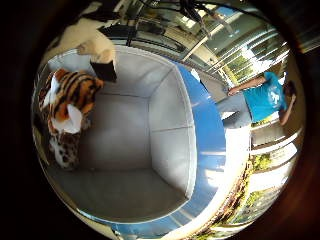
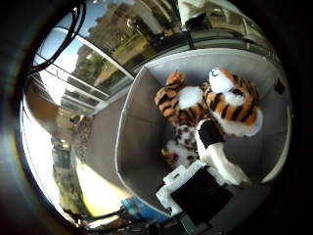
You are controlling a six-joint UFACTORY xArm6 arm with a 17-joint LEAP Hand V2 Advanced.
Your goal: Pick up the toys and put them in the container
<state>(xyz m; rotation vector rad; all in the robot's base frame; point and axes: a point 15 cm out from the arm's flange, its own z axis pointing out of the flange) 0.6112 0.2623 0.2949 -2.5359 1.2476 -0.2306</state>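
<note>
A bin with grey inner walls (image 1: 170, 110) and a grey rim (image 1: 207, 125) lies below my palm. Inside it, against one wall, lies an orange-and-black striped tiger plush (image 2: 234, 103). A small spotted plush (image 2: 181, 147) lies just under it. My right hand (image 2: 215, 166) hovers over the bin. One white, black-tipped finger reaches out straight above the toys without wrapping any of them. Another fingertip (image 1: 104, 67) shows near the tiger (image 1: 75, 95) and the spotted toy (image 1: 65, 147).
The rest of the bin floor (image 1: 125, 190) is bare grey. A person in a teal shirt (image 1: 260, 97) stands beyond the bin and touches nothing. Grey ground (image 2: 102, 142) lies beside the bin, with railings and buildings beyond it.
</note>
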